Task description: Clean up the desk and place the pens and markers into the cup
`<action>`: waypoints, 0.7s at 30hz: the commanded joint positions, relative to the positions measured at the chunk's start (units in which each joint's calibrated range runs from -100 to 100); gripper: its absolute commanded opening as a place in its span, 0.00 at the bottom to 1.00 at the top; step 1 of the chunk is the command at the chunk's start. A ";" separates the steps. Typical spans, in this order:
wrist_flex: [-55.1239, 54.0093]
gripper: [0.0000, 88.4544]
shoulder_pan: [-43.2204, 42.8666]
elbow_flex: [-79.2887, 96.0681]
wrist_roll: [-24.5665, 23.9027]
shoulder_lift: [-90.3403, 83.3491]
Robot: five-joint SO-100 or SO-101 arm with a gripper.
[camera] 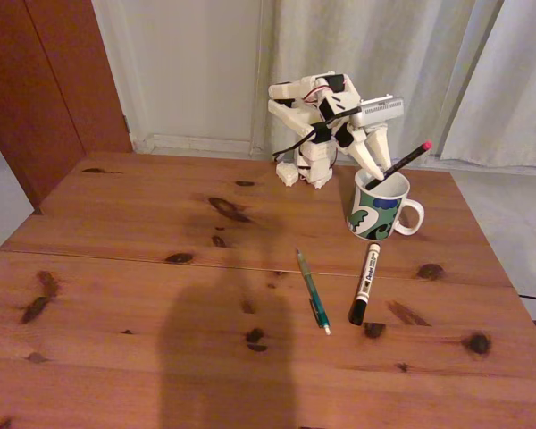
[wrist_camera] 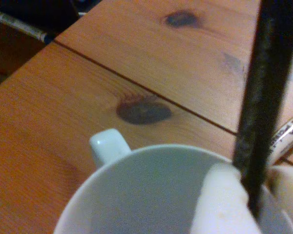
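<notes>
My gripper (camera: 372,172) pinches the black pen (camera: 398,165) over the cup (camera: 380,207) at the desk's (camera: 116,268) far right, its tip inside. The green pen (camera: 313,291) and marker (camera: 364,284) lie nearer, apart.

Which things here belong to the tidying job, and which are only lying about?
Job:
- mug
- black pen, held by the claw over the mug
- teal pen on the desk
- white marker on the desk

Lying about:
- nothing loose; curtain, door
</notes>
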 commanded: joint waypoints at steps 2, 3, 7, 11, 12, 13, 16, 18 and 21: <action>-1.61 0.11 0.31 -0.78 0.31 -0.77; -1.61 0.11 0.31 -1.05 0.31 -0.77; -1.61 0.11 0.47 -1.42 0.41 -0.77; -1.61 0.11 2.88 -5.29 1.72 0.22; -1.61 0.11 3.60 -6.46 1.72 0.80; -1.61 0.11 4.25 -7.64 1.72 1.88; -1.27 0.11 7.14 -10.88 2.82 7.84; -1.18 0.11 9.55 -12.24 3.50 12.55; -1.18 0.11 12.77 -14.22 4.39 19.17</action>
